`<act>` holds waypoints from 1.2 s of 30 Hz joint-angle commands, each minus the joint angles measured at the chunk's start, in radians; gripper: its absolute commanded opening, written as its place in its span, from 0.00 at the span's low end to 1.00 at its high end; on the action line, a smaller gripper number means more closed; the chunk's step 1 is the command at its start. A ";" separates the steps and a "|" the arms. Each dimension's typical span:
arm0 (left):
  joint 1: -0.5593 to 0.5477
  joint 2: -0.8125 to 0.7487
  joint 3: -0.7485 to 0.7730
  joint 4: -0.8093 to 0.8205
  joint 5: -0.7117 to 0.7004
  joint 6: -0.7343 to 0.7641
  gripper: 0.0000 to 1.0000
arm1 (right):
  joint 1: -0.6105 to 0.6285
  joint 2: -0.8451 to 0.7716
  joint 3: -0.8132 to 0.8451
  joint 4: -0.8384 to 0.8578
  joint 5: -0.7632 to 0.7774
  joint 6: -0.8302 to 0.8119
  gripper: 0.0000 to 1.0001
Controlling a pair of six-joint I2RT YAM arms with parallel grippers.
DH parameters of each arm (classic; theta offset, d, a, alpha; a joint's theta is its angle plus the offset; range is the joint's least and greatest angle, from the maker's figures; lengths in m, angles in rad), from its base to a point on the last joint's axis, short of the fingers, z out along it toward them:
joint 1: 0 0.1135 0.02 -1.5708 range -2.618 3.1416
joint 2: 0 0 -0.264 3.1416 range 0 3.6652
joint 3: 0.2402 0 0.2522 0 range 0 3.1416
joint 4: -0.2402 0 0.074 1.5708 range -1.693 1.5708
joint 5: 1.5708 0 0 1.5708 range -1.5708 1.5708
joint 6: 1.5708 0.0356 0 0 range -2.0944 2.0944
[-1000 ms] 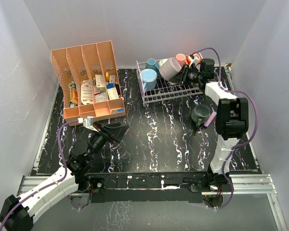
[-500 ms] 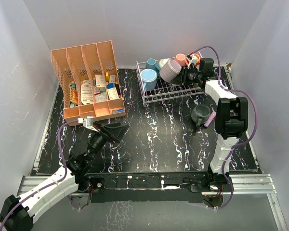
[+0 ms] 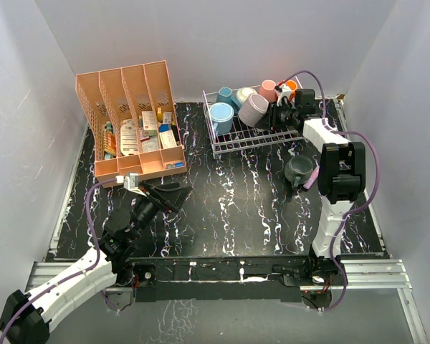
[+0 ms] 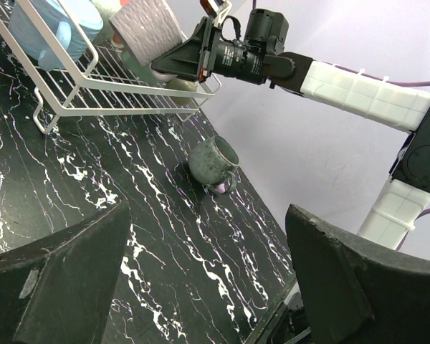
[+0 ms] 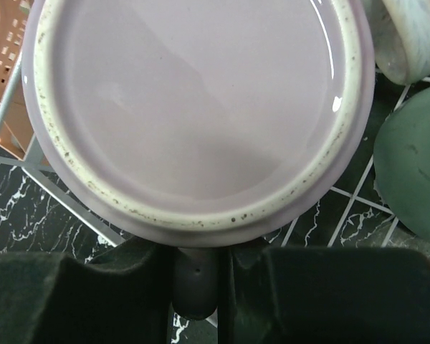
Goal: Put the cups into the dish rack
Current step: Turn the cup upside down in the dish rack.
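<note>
Lilac cup [image 3: 253, 109] shifted slightly, handle clamped in right end effector [image 3: 278, 115], just ahead of it, over dish rack [image 3: 244, 145]. Placing step was in hand; next move called for lowering, then release. Left end effector [image 3: 165, 195] stood apart, holding nothing.

Mugs [image 3: 221, 115] crowd the far side of the dish rack [image 3: 245, 137], and the right gripper [image 3: 272, 113], clamped on the lilac mug [image 3: 252, 110], blocks its right end; only the near wire strip lies bare. The middle tabletop [image 3: 229, 208] is open, save a dark grey mug [image 3: 298, 170] off the rack's near-right corner.
</note>
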 commanded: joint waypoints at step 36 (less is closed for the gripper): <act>0.005 -0.032 -0.011 -0.016 -0.013 -0.001 0.87 | 0.117 -0.008 0.112 -0.002 0.257 -0.140 0.08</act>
